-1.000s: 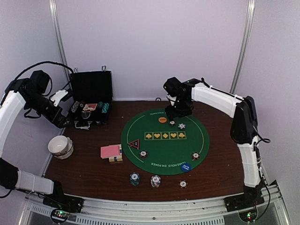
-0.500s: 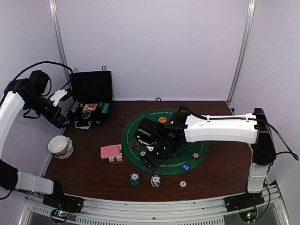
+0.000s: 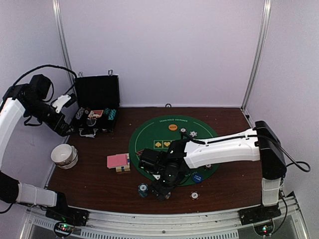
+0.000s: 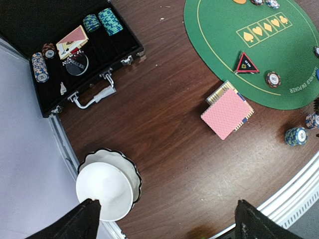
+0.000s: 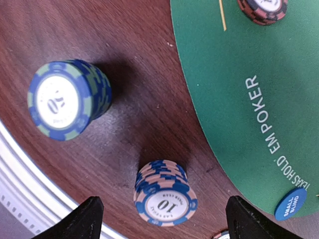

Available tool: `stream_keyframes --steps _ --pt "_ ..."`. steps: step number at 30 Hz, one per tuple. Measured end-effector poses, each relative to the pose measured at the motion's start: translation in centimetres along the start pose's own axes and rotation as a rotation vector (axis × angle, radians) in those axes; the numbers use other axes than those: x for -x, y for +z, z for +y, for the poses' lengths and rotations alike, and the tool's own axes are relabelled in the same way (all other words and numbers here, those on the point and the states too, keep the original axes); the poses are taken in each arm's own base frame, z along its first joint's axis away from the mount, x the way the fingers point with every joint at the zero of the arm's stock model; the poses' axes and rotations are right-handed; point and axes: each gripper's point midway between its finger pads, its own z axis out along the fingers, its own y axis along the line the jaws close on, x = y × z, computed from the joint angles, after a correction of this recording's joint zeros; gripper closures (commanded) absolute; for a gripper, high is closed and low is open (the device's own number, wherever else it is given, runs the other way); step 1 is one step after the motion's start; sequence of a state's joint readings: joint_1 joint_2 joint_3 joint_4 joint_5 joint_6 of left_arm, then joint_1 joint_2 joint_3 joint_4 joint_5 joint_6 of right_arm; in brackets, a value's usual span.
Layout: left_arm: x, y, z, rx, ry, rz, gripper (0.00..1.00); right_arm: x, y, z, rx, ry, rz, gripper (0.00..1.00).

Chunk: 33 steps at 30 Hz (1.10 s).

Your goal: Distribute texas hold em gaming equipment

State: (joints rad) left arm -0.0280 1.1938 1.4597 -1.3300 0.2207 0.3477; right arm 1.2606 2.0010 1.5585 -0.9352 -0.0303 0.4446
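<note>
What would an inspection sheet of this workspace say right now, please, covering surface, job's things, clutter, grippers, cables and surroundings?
Surface: brown table with a round green mat.
Job's things: pink-backed deck off the mat; triangle marker and orange disc on it, blue disc at its edge; blue-green stack and blue-tan stack on bare wood.
Clutter: open black case holding chips; empty white bowl.
Grippers: left gripper open, empty, near the bowl; right gripper open, blue-tan stack between its fingers, contact unclear.
Cables: black cable looping over the left arm; second cable beside the right arm.
Surroundings: white walls, metal rail in front.
</note>
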Motion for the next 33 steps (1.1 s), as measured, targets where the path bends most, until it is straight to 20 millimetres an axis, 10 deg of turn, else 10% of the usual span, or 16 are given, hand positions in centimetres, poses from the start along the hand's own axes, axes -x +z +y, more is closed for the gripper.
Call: stream_keyframes --steps 33 --pt "0.0 0.0 0.0 0.0 0.0 0.0 0.02 0.2 2.6 -0.6 0.038 0.038 0.041 0.42"
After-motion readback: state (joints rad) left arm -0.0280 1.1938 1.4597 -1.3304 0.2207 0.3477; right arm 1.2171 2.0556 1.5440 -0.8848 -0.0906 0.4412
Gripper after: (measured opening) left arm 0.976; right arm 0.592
